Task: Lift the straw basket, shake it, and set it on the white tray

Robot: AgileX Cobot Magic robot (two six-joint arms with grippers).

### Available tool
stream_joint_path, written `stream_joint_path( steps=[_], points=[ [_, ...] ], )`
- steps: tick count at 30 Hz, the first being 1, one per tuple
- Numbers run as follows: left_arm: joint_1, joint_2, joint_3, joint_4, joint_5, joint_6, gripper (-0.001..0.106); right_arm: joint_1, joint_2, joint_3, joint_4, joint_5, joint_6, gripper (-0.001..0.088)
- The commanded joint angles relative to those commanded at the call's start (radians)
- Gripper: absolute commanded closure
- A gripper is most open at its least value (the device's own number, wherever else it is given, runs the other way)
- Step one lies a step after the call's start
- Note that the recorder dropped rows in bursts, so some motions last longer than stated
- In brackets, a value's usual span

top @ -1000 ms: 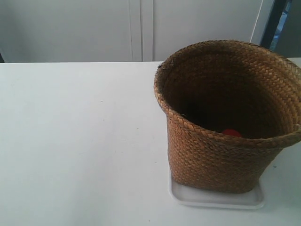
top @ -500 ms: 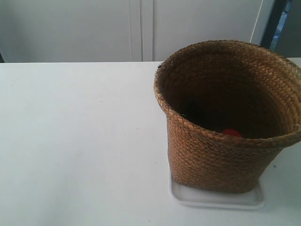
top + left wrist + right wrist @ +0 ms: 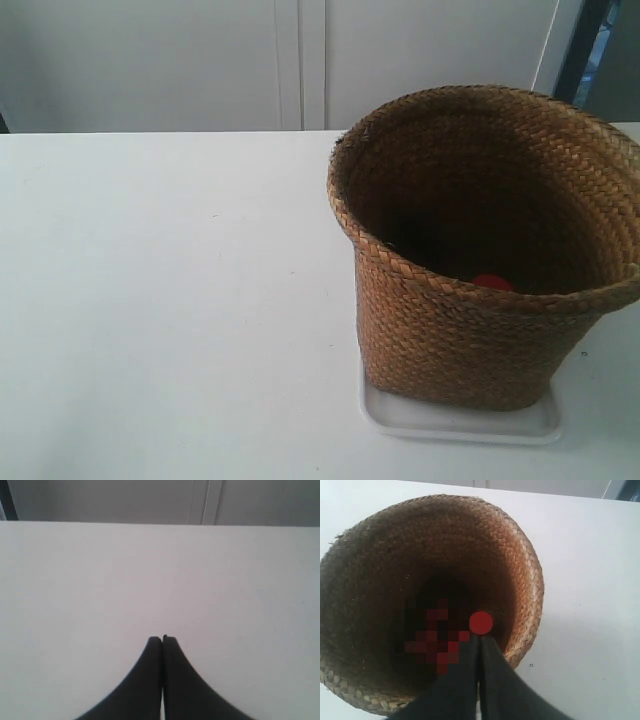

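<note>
The brown woven straw basket [image 3: 480, 250] stands upright on the white tray [image 3: 460, 422] at the exterior view's right; only the tray's front rim shows beneath it. A small red round object [image 3: 491, 283] lies inside the basket [image 3: 425, 600], also visible as a red disc [image 3: 481, 623] in the right wrist view. My right gripper [image 3: 480, 639] hangs in front of the basket, short of its opening, fingers pressed together and holding nothing. My left gripper [image 3: 162, 640] is shut and empty over bare white table, away from the basket. Neither arm appears in the exterior view.
The white table [image 3: 160, 300] stretches wide to the exterior view's left of the basket. White cabinet doors [image 3: 300, 60] stand behind the table's far edge. The tray sits close to the table's front edge.
</note>
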Motion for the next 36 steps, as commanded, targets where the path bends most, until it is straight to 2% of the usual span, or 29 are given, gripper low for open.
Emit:
stream_joint_path(
  steps=[25,28,33,36],
  points=[
    [0.0,0.0,0.0,0.0,0.005,0.0,0.105,0.0,0.0,0.0,0.0,0.0,-0.002,0.0868],
    [0.0,0.0,0.0,0.0,0.005,0.0,0.105,-0.002,-0.027,0.012,-0.018,-0.069,-0.057,0.0868],
    [0.0,0.0,0.0,0.0,0.005,0.0,0.105,-0.002,-0.227,0.195,0.009,-0.35,-0.167,0.0868],
    [0.0,0.0,0.0,0.0,0.005,0.0,0.105,-0.002,-0.369,0.381,0.009,-0.52,-0.175,0.0868]
  ],
)
